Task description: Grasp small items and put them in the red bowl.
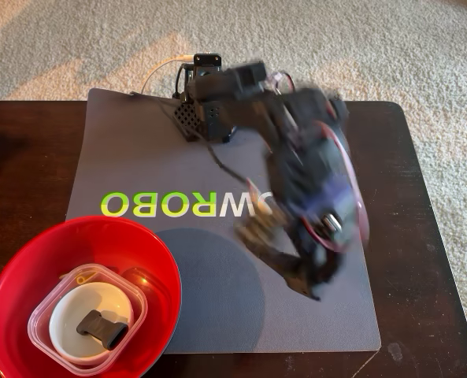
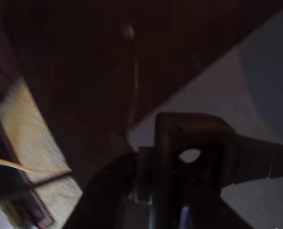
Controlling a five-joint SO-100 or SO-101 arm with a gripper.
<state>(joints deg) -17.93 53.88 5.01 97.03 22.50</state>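
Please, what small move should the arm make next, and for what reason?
Probably it should pause above the grey mat and look for any item left. In the fixed view, the red bowl already holds the clear square tub, the small white bowl and a black plastic part. No loose item shows on the mat, and the gripper is blurred, so its state is unclear.

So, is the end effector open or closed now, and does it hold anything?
End effector: cannot be told; motion blur hides the jaws and any item.
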